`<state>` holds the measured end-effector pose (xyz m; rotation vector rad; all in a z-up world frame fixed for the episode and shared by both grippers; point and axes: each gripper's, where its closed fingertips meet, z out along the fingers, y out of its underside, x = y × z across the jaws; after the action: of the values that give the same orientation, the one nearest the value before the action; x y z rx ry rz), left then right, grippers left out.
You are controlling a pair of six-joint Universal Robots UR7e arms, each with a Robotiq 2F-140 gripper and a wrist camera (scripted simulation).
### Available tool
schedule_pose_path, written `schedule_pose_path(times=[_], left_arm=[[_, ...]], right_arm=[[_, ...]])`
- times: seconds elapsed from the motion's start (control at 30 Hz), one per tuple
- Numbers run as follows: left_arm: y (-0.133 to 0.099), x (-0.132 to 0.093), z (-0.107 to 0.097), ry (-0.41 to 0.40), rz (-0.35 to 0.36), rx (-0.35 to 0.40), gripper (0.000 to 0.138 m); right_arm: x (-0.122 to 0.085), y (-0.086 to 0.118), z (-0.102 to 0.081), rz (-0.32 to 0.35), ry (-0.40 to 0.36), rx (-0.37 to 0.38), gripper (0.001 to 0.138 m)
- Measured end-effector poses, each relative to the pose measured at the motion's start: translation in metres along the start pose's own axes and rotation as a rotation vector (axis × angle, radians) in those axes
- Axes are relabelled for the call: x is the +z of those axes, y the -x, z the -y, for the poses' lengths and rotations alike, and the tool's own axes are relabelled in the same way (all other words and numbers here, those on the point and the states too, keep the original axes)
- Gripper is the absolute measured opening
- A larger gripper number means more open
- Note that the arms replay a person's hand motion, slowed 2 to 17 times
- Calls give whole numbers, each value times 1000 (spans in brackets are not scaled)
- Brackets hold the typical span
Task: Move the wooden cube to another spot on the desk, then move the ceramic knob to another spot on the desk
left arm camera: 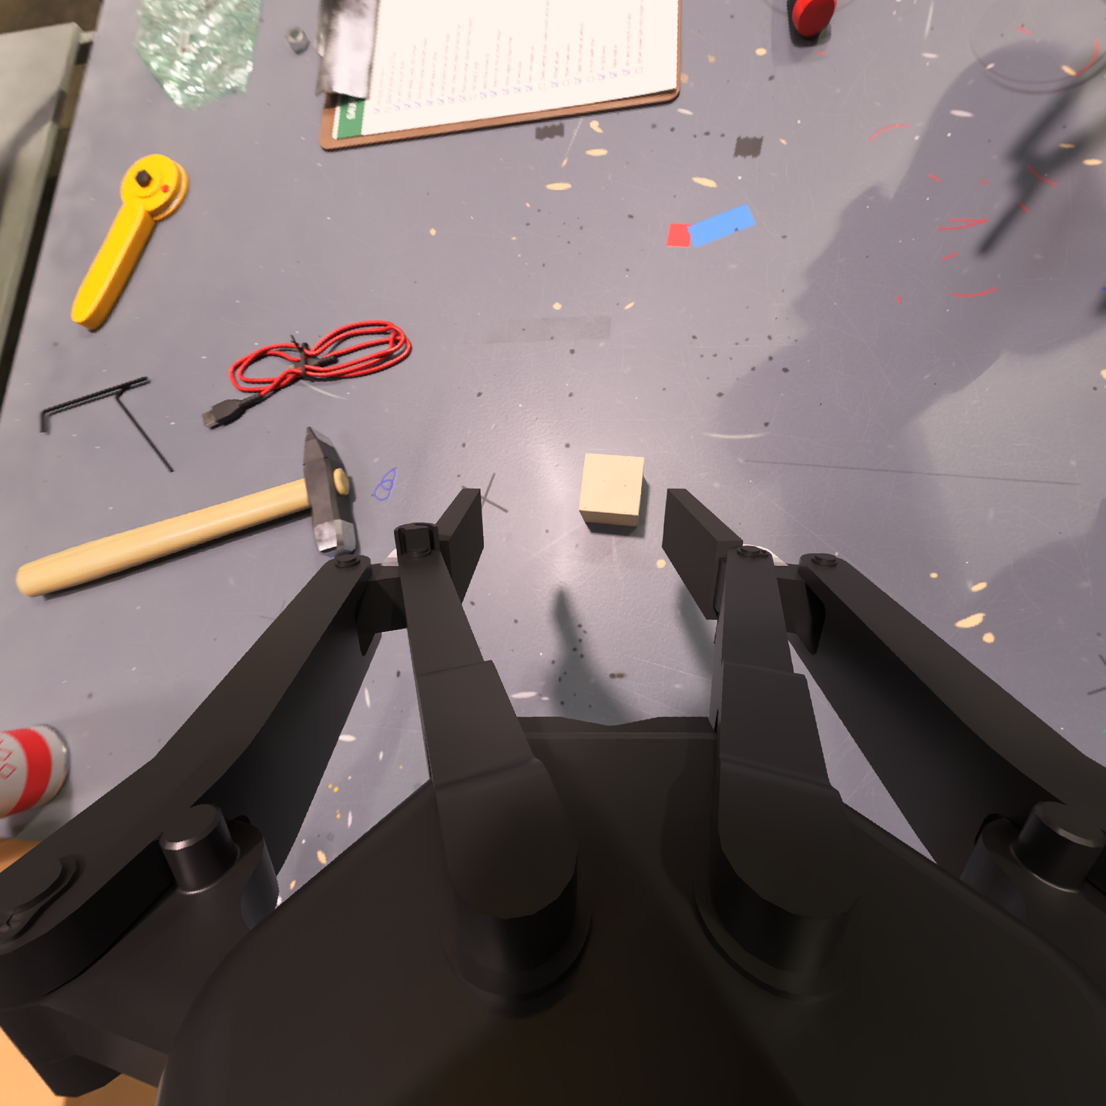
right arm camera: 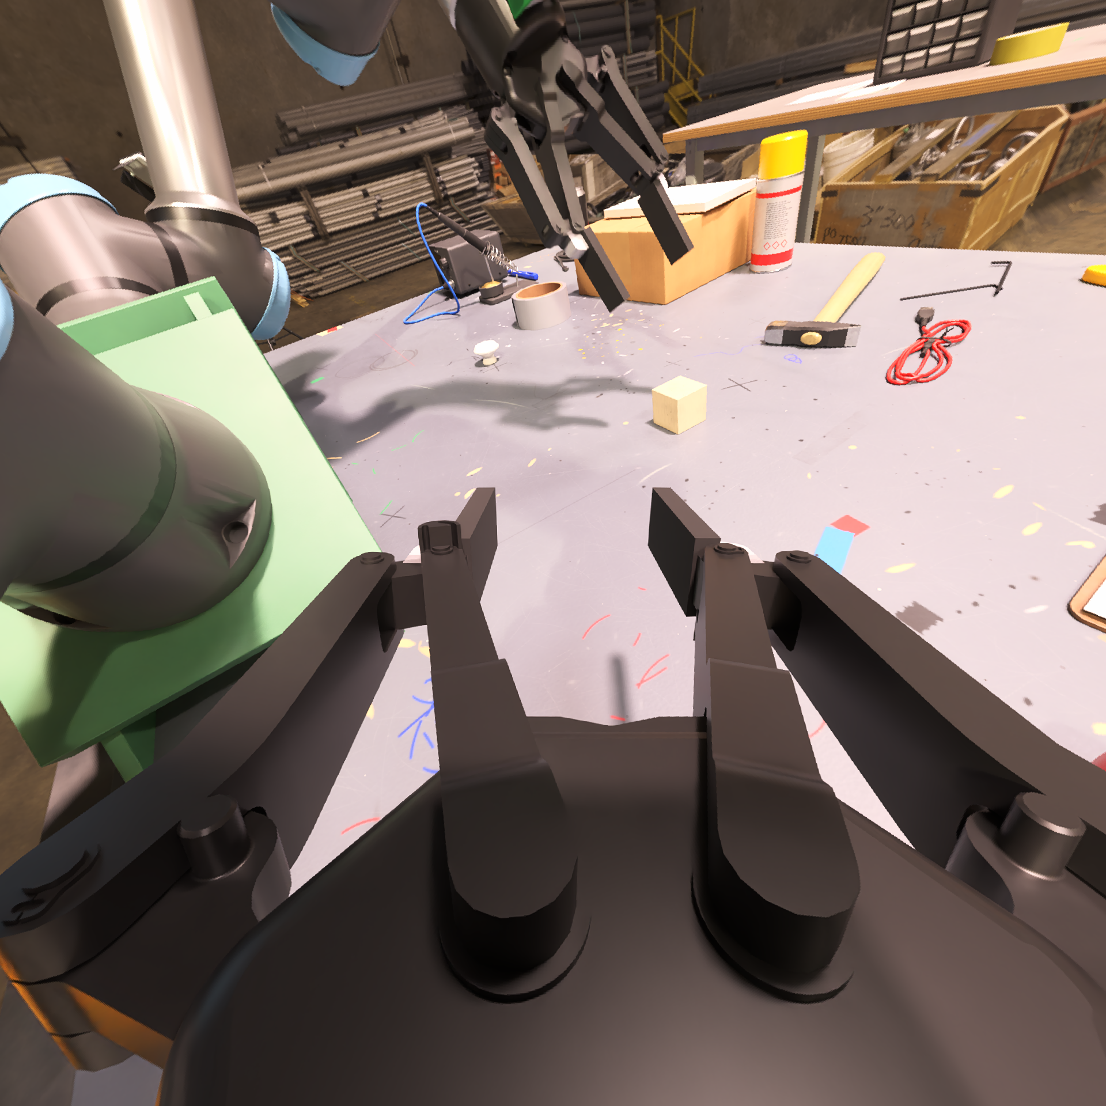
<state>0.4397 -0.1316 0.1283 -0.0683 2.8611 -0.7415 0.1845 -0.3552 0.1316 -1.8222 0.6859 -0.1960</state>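
The pale wooden cube (left arm camera: 611, 489) rests on the grey desk, seen below and between my left gripper's fingertips, closer to the right finger. My left gripper (left arm camera: 573, 526) is open, empty and held above the desk. In the right wrist view the cube (right arm camera: 679, 403) sits mid-desk, and the left gripper (right arm camera: 646, 263) hangs open high above and behind it. The small white ceramic knob (right arm camera: 486, 351) stands upright farther back on the desk. My right gripper (right arm camera: 573, 526) is open and empty, well short of the cube.
Near the cube lie a hammer (left arm camera: 179, 526), a red cable (left arm camera: 317, 359), hex keys (left arm camera: 108, 413) and a yellow tool (left arm camera: 125, 233). A clipboard (left arm camera: 503, 66) lies at the far side. A cardboard box (right arm camera: 664, 245), tape roll (right arm camera: 540, 304), spray can (right arm camera: 778, 197), soldering station (right arm camera: 467, 257) and green panel (right arm camera: 179, 479) also stand around.
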Motion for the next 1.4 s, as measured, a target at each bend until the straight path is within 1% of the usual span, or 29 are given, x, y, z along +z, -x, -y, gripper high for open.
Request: schedule_pose_path(times=[0.2,0.37,0.53,0.67,0.83,1.03,1.23,1.4], left_arm=[[5,-38,-5,-42,57,-19,82],[6,-71,-14,-71,106,-36,82],[5,-102,-28,-87,160,-59,82],[6,-125,-44,-83,210,-89,82],[8,-151,-71,-56,283,-143,82],[10,-177,-110,-11,363,-228,81],[10,-197,-153,32,427,-344,80],[9,-208,-190,65,468,-451,80]], right_arm=[[2,0,0,7,-2,-2,68],[4,1,0,13,-5,-2,68],[6,1,-1,19,-6,-1,68],[8,1,-2,23,-5,0,69],[10,1,-2,29,-5,1,69],[13,1,-2,37,-3,2,69],[17,1,-2,45,-1,1,69],[20,1,-1,53,0,-1,68]])
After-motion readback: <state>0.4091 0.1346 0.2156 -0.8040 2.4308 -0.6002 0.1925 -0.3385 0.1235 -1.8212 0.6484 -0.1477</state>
